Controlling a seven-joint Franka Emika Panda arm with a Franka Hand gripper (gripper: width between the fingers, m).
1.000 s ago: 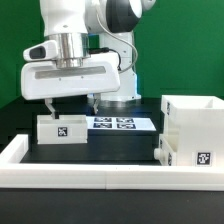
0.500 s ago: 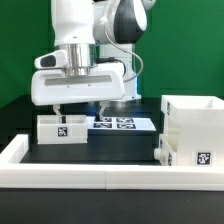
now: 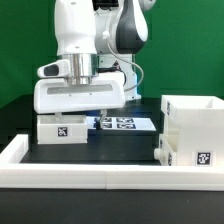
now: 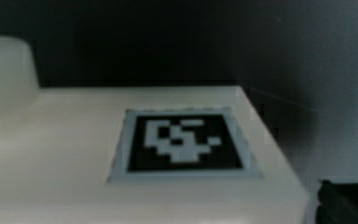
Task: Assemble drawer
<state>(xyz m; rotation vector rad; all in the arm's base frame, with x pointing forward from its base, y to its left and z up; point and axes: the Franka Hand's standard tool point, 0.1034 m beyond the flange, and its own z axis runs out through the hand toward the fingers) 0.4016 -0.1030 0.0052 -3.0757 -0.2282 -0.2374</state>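
With gripper (image 3: 79, 114) spread wide and empty, astride the low white box's right wall, risks striking a box wall and shoving or tipping it if moved sideways.

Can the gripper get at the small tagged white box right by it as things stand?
Probably yes. The gripper is already down, open astride the small white box's right wall, and nothing shows in the way. The marker board and the big casing sit off to the exterior view's right, clear of the gripper.
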